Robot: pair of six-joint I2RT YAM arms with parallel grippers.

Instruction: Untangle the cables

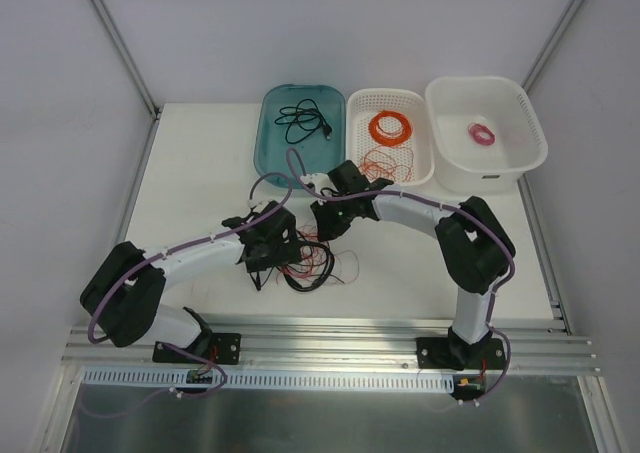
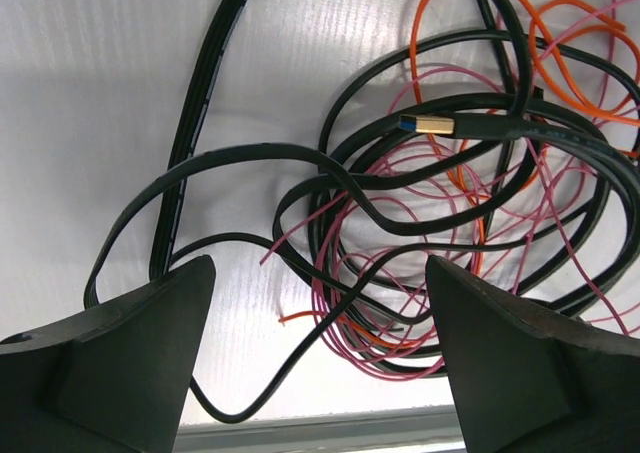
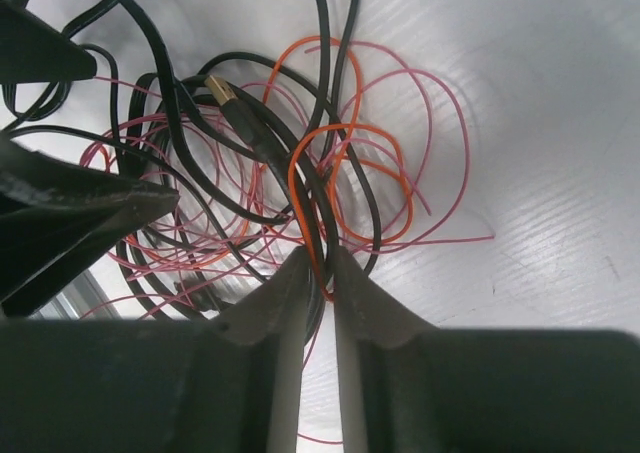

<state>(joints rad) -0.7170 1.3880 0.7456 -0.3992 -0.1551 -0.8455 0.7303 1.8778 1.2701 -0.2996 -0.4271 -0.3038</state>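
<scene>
Right wrist view: the right gripper has its two fingers drawn almost together, with only a narrow slit between them. The orange-red wire and the black cord both run down into that slit, so it is pinching strands of the cables at the far edge of the clump. Thin loops of pinkish-red wire fan out to the right over the white table.

Left wrist view: the left gripper stands spread wide, its fingers far apart and low on the table. Loops of cord and wire lie between them, but neither finger closes on anything. This view shows the cord's plug clearly — a gold metal shell with a blue insert — resting on top of the tangle, and a loose cut end of orange-red wire near the left finger.

Top external view gives what the wrists cannot — the wider layout. The clump sits at the table's middle, just near of both grippers, the left gripper at its left edge and the right gripper at its far side. Along the far edge stand a teal tray with a loose black cable, a white basket with an orange ring coil, and a white tub with a small pink ring coil.
</scene>
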